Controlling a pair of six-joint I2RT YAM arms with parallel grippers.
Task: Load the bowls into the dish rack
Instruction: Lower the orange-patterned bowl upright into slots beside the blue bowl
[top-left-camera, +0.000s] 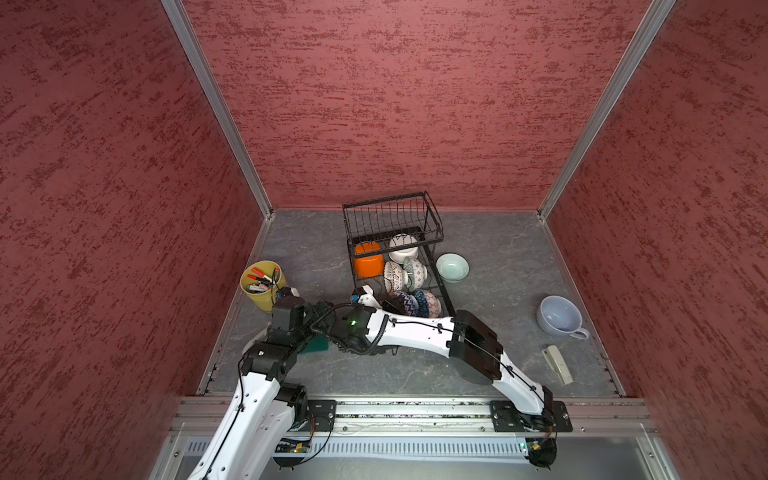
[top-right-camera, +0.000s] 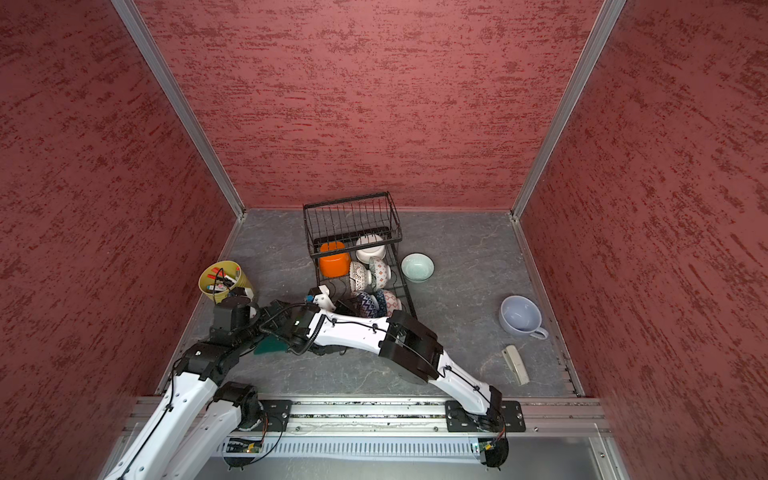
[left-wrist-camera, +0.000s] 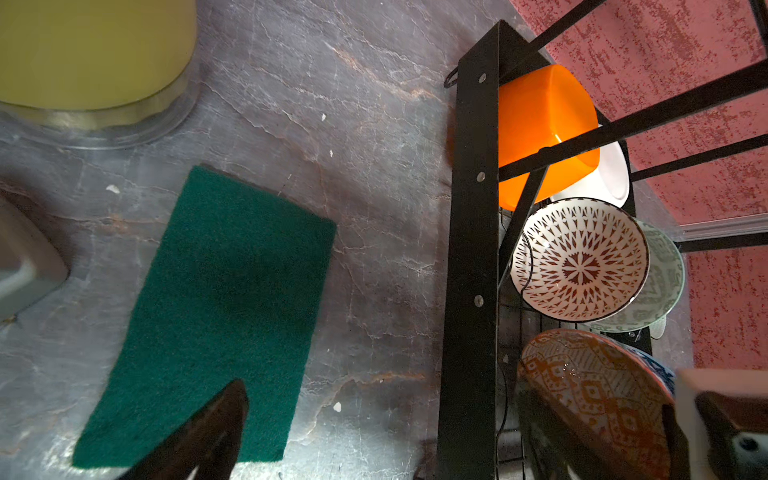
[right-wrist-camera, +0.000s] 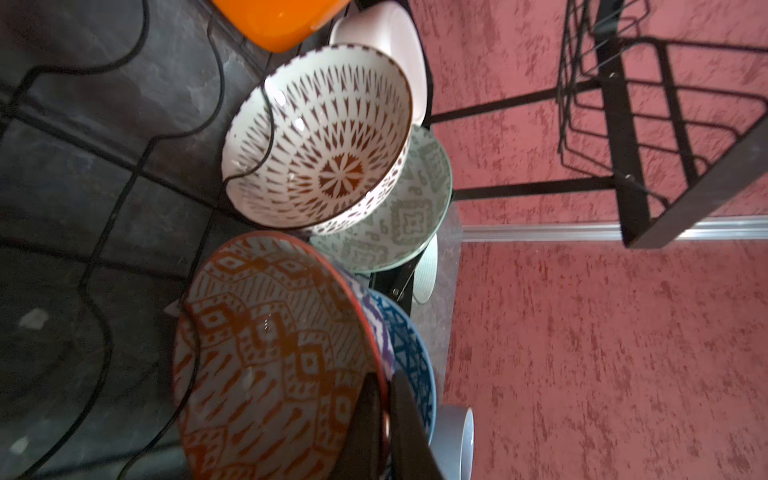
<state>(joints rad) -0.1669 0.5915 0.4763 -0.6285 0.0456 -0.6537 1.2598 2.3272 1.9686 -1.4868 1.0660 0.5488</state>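
My right gripper (right-wrist-camera: 386, 386) pinches the rim of the glossy orange-patterned bowl (right-wrist-camera: 266, 353), on edge in the black wire dish rack (top-left-camera: 392, 216) (blue lattice bowl (right-wrist-camera: 409, 353) mostly hidden behind it) — left gripper (left-wrist-camera: 386, 419) gapes empty, half cut off; the celadon bowl (top-left-camera: 452, 267) sits outside.

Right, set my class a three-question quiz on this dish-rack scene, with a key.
1. True or false: the pale celadon round ceramic bowl sits inside the black wire dish rack.
2. The right gripper is shut on the rim of which bowl? A plain orange; B orange-patterned ceramic bowl; C plain white.
3. What flat thing lies on the grey table near the yellow-green pot of pens?
Key: 1 false, it stands on the table beside the rack; 2 B; 3 the dark green scouring pad.
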